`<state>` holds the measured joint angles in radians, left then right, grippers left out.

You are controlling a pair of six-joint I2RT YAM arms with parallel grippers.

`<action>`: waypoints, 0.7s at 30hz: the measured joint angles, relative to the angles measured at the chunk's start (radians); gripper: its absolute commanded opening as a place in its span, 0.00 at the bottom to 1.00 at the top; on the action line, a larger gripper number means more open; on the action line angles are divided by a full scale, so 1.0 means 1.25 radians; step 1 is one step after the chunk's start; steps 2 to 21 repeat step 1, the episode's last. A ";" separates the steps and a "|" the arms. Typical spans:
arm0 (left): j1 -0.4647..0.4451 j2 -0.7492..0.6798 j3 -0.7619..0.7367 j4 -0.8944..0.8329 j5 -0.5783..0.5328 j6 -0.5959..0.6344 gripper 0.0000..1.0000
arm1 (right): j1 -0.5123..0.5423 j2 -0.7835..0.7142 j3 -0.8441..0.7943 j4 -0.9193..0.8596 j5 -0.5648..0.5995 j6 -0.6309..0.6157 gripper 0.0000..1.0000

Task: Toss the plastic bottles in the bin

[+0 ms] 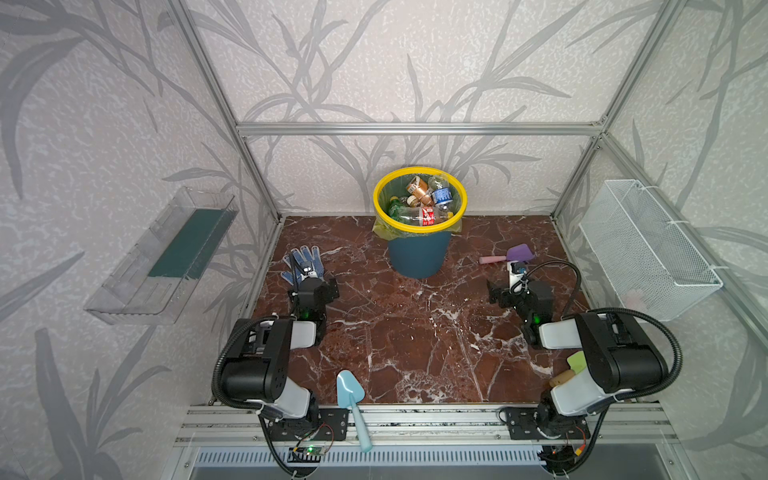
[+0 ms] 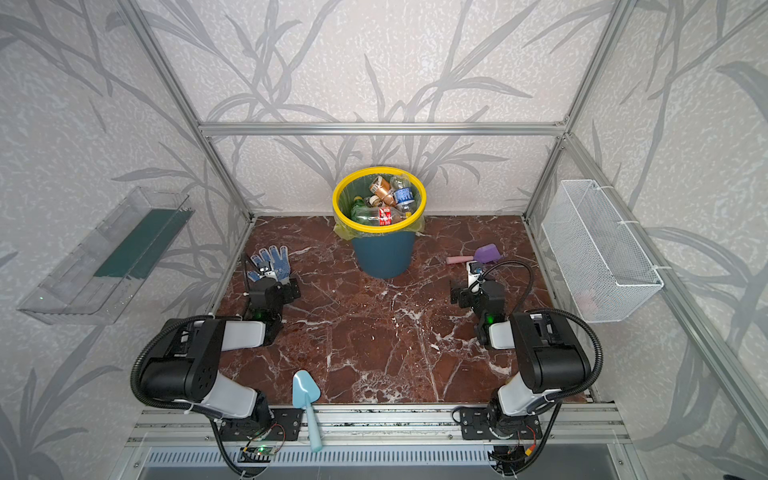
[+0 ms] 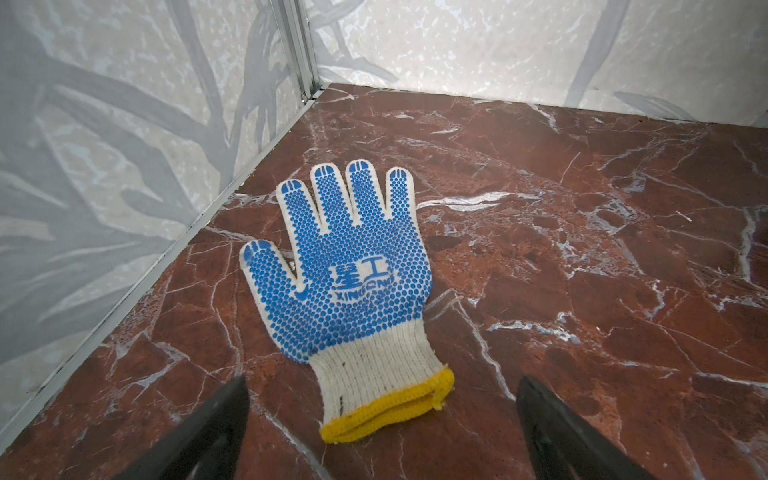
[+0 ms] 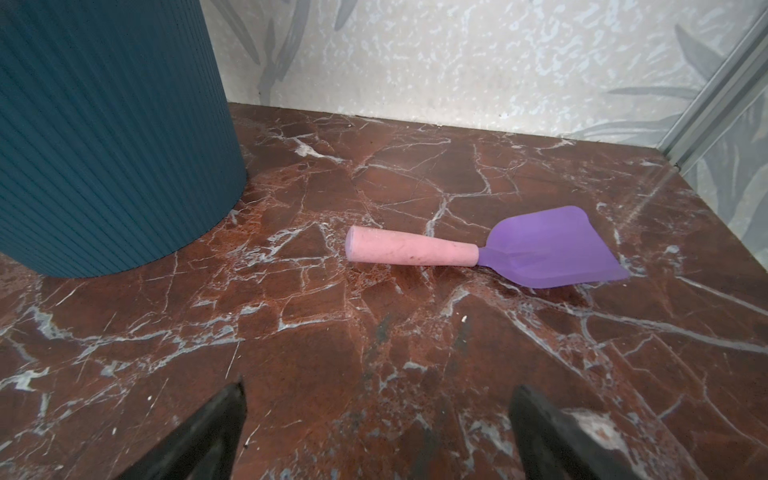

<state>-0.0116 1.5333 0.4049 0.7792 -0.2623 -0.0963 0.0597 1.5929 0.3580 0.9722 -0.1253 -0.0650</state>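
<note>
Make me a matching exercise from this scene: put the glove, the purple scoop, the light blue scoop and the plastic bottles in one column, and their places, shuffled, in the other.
Things:
1. glove
2. purple scoop
3. light blue scoop
4. plastic bottles

Places:
A. inside the bin
B. lying right of the bin in both top views
C. handle lying across the front rail
D. lying left of the bin in both top views

Pairs: 1-D, 2-B, 3-C, 4-A
</note>
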 measured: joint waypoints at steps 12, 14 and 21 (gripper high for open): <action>0.000 0.000 0.000 0.000 0.000 0.000 1.00 | 0.000 0.000 0.000 0.000 -0.001 0.000 0.99; 0.000 0.000 0.000 0.000 0.000 0.000 1.00 | 0.000 0.000 0.000 0.000 -0.001 0.000 0.99; 0.000 0.000 0.000 0.000 0.000 0.000 1.00 | 0.000 0.000 0.000 0.000 -0.001 0.000 0.99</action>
